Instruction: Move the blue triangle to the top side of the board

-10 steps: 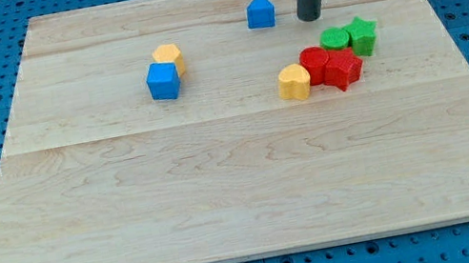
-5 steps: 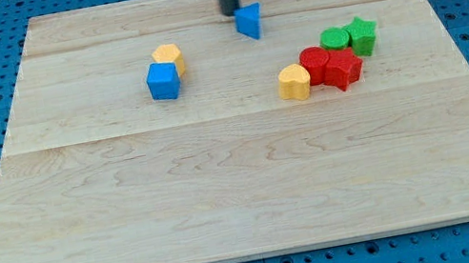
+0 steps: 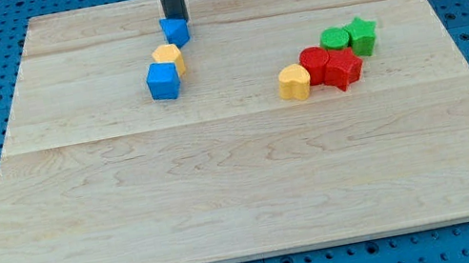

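The blue triangle (image 3: pixel 175 32) lies near the top of the wooden board (image 3: pixel 243 178), left of centre. My tip (image 3: pixel 175 19) stands right behind it, touching its top edge. Just below the triangle sit a yellow hexagon block (image 3: pixel 168 57) and a blue cube (image 3: pixel 163 81), close together.
At the view's right a cluster holds a yellow heart-like block (image 3: pixel 295 82), a red cylinder (image 3: pixel 314 63), a red star (image 3: pixel 341 70), a green block (image 3: pixel 333 38) and a green star (image 3: pixel 361 34). Blue pegboard surrounds the board.
My tip moved from the right of the blue triangle to the left along the top, and the triangle slid left with it to just above the yellow hexagon.
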Motion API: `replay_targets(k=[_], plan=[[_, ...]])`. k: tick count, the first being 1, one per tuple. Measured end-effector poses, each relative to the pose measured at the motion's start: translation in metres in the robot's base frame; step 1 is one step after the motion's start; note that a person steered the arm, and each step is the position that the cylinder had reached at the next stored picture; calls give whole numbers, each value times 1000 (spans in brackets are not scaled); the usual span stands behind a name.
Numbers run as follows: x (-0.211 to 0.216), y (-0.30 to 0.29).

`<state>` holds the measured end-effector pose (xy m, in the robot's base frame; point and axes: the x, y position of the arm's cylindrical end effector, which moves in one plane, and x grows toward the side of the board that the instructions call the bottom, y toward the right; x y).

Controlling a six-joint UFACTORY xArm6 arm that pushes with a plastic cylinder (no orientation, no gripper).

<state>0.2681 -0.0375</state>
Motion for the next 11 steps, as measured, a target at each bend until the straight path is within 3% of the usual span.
replay_targets(k=[1,2,4,5,7,8,11], plan=[[31,41],[35,16],[-44,-109],[-45,-141],[-9,-100],[-8,-140],[-7,-138]])
